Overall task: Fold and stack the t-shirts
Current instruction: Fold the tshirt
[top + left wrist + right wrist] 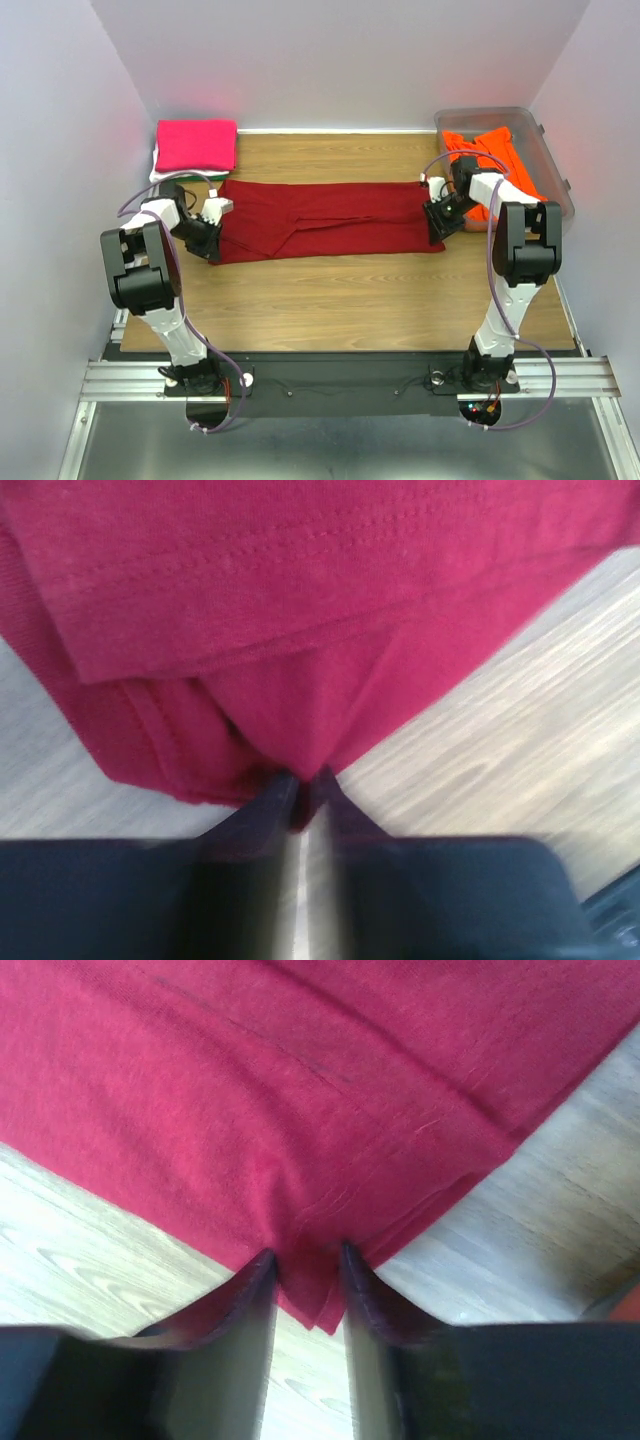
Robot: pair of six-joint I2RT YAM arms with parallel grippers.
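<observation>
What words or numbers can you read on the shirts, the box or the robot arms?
None: no word, number, label or sign can be read in any view.
Dark red t-shirt: plain cloth, only stitching shows.
Hot pink t-shirt: plain.
Orange t-shirt: plain.
Clear tub: no label shows.

I can read nothing from here: no text, label, brand, number or sign shows legibly in any of my 3 views.
</observation>
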